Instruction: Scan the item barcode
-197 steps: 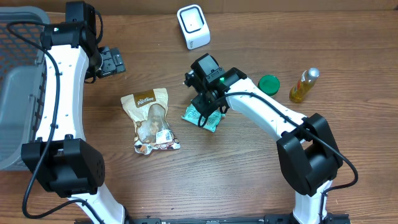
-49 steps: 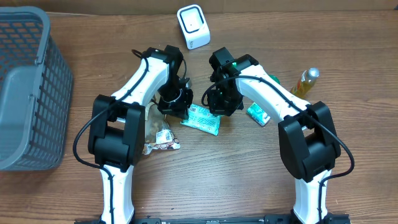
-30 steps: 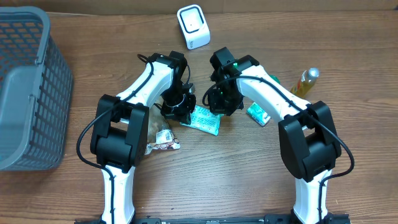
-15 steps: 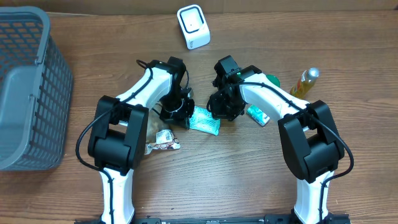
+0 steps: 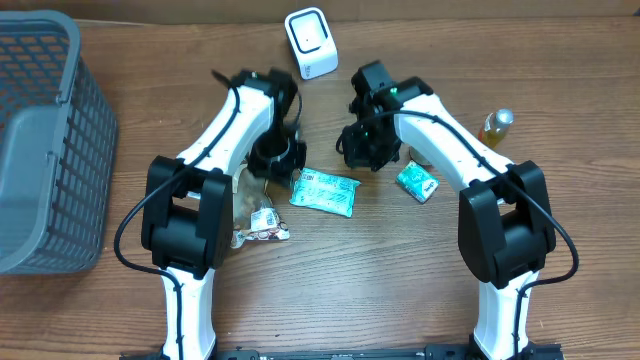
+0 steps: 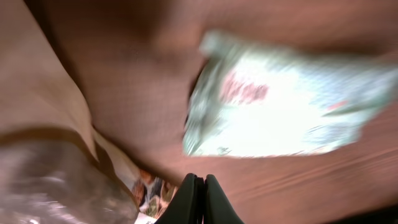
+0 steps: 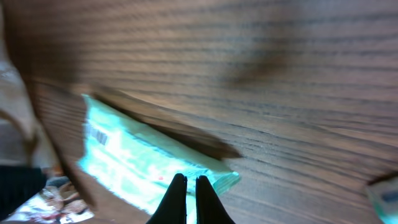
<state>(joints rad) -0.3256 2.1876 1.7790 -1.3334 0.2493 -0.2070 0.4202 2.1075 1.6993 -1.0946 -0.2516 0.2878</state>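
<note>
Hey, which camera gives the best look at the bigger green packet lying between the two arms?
The overhead view: the green packet shows whole and fairly sharp, with its printed face up. In the left wrist view the packet is blurred and washed out. In the right wrist view it is blurred too, seen at a slant.

Scanner (image 5: 310,42) behind the packet (image 5: 325,190), basket (image 5: 85,130) far left, snack bag (image 5: 262,222) a little off packet's left side

A mock shop checkout on a wooden table (image 5: 380,290). A white scanner (image 5: 311,42) stands beyond the left gripper (image 6: 199,190) and right gripper (image 7: 189,190). A grey basket (image 5: 50,140) sits well off to the left gripper's left. Packaged goods lie about: a packet (image 5: 325,191) near both, a bottle (image 5: 492,131) further right.
</note>
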